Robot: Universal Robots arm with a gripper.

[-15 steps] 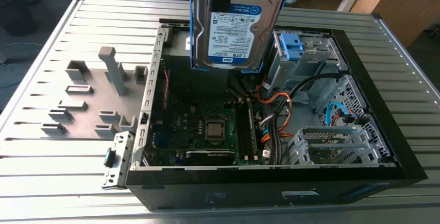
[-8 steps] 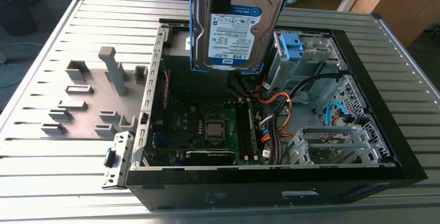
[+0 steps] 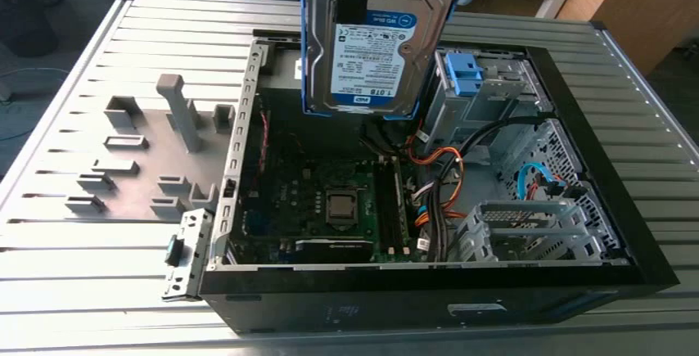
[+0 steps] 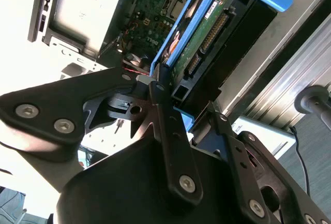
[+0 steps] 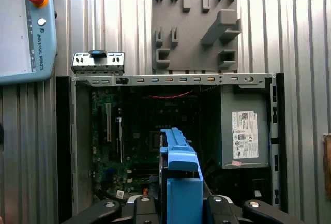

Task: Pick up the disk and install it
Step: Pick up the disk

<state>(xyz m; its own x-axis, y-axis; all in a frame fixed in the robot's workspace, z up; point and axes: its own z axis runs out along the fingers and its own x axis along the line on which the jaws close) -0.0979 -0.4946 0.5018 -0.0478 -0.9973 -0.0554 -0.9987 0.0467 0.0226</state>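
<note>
You have disk (image 3: 377, 45) lifted off worktop (image 3: 87, 290), hanging upright over far edge of open case (image 3: 623, 233) in exterior view; flat silver-metal slab, glossy white-and-blue label, blue plastic rails down sides; gripper (image 4: 183, 100) has matte black jaws pinching disk between them; case is black sheet-metal box, green motherboard (image 3: 327, 200) and orange cables (image 3: 437, 159) inside, perforated grey cage (image 3: 525, 229) at near corner; grey blocky fixture plate (image 3: 153, 151) just beside case on exterior view's left; worktop ribbed aluminium.
</note>
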